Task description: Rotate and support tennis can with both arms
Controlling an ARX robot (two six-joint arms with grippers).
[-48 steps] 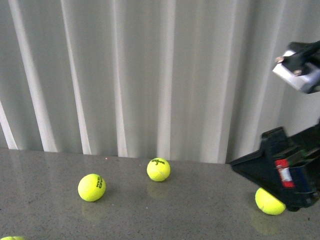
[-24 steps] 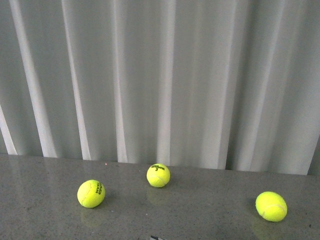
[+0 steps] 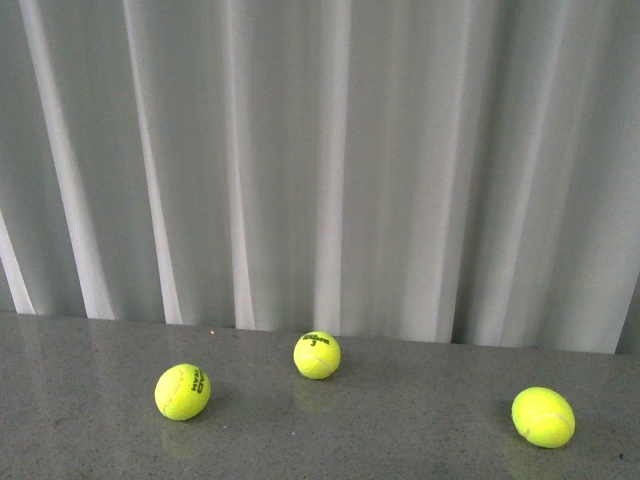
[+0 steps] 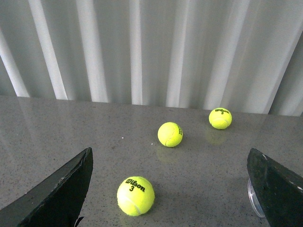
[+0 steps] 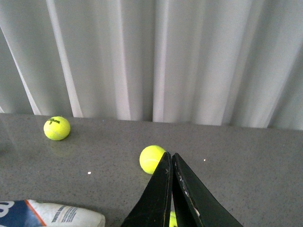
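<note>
tennis can (image 5: pixel 52 213) lying on its side, white-and-navy label, left pincer (image 4: pixel 169 153) spread wide, right pincer (image 5: pixel 170 157) pressed together

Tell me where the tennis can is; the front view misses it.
The right wrist view shows the tennis can lying on the grey table near the shut right gripper, partly out of frame.

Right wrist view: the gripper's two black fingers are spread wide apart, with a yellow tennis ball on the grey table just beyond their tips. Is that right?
Not quite. The right wrist view shows the right gripper with its two black fingers closed together, not spread wide apart. The rest holds: a yellow tennis ball sits on the grey table just beyond their tips.
</note>
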